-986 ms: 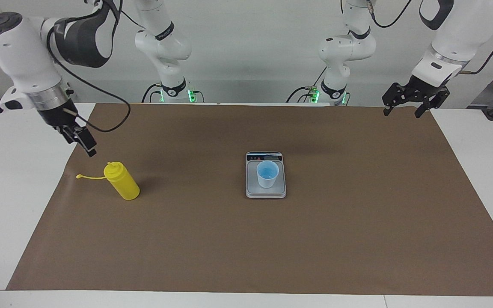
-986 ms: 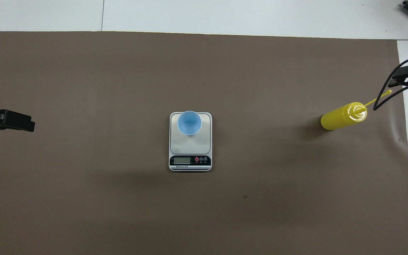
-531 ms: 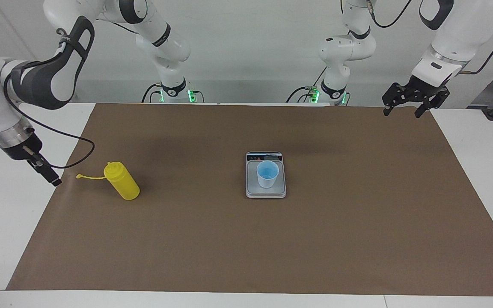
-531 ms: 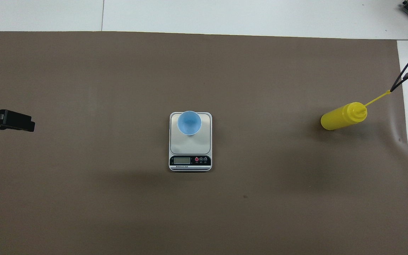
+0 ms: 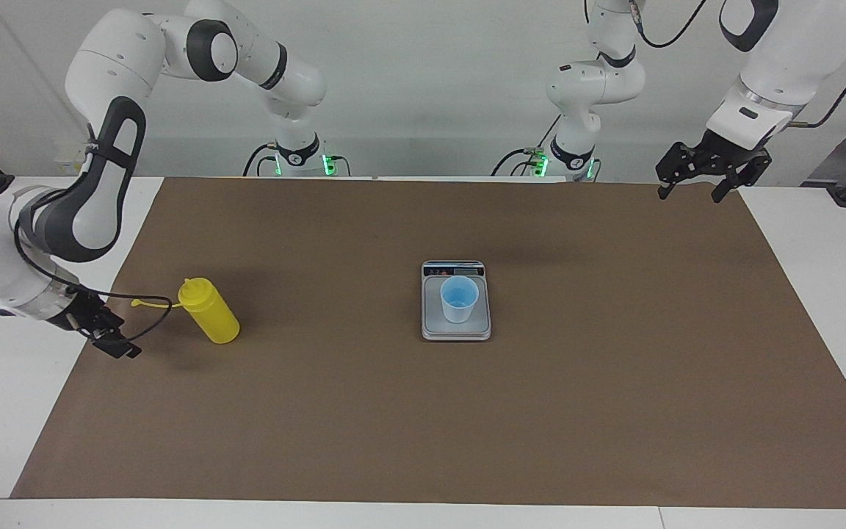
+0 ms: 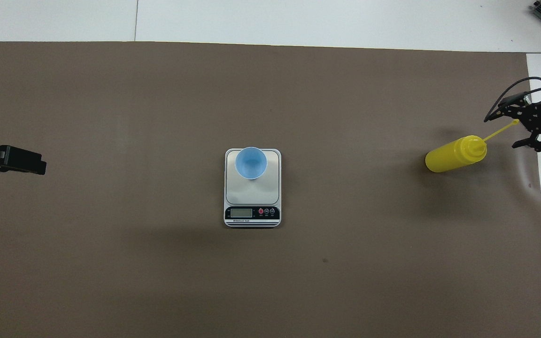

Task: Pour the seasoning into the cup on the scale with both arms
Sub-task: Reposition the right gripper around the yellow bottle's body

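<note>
A: Seasoning bottle (image 5: pixel 208 311) first: where does it stand relative to the scale (image 5: pixel 456 327)?

B: The yellow squeeze bottle stands upright on the brown mat (image 5: pixel 423 411), well apart from the scale, toward the right arm's end of the table. Its thin cap strap (image 5: pixel 145 303) sticks out from the nozzle, pointing away from the scale

A: And the cup (image 5: pixel 459 299)?

B: The small pale blue cup sits upright on the scale's grey weighing plate. In the overhead view it stands at the end of the plate away from the dark display strip (image 6: pixel 252 213), which lies at the scale's robot-side end

A: Where is the right gripper (image 5: pixel 111 334)?

B: Low over the edge of the mat, farther out from the scale than the bottle, just past the tip of the cap strap. In the overhead view its fingers (image 6: pixel 508 104) stand spread wide, turned toward the bottle with the strap tip between them. It has hold of nothing, and I cannot tell whether a finger touches the strap

A: The left gripper (image 5: pixel 693 186)?

B: Raised over the middle of the mat's edge at the left arm's end of the table, well apart from the scale. Its jaws are spread wide and empty; that arm waits
</note>
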You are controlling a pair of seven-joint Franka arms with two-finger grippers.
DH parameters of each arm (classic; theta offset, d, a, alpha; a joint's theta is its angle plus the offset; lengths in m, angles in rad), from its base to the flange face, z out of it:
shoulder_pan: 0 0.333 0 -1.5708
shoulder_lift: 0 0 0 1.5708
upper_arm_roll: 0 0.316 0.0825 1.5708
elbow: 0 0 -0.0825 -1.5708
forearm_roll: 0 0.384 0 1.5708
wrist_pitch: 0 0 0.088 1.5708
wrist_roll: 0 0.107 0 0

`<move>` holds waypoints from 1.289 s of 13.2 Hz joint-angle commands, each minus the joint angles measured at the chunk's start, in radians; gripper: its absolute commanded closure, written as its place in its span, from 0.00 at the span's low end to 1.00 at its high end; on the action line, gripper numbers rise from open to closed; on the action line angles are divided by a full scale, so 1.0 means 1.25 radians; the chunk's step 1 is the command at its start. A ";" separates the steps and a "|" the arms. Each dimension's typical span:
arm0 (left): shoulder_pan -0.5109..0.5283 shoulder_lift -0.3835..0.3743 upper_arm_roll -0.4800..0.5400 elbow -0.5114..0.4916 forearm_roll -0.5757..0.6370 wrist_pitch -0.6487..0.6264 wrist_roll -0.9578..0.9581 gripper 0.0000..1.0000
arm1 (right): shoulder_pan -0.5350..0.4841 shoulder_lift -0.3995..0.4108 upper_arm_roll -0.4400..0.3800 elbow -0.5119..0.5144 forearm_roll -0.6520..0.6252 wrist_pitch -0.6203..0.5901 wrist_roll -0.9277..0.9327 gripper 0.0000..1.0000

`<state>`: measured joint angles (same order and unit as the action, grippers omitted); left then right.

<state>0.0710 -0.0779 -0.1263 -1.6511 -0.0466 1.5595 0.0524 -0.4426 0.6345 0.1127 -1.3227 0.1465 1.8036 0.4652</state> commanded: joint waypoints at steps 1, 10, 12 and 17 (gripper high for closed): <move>0.011 -0.026 -0.006 -0.025 0.009 -0.002 0.006 0.00 | -0.026 -0.006 0.009 0.019 0.042 -0.085 0.028 0.00; 0.011 -0.026 -0.005 -0.025 0.009 -0.002 0.007 0.00 | -0.021 -0.034 0.014 -0.050 0.136 -0.142 0.213 0.00; 0.011 -0.026 -0.005 -0.025 0.009 -0.002 0.006 0.00 | -0.021 -0.052 0.013 -0.095 0.178 -0.137 0.243 0.00; 0.011 -0.026 -0.005 -0.025 0.009 -0.002 0.006 0.00 | -0.019 -0.076 0.013 -0.153 0.252 -0.132 0.343 0.00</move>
<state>0.0710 -0.0781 -0.1263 -1.6513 -0.0466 1.5595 0.0523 -0.4599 0.5928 0.1242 -1.4292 0.4188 1.6233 0.8663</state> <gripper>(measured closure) 0.000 0.000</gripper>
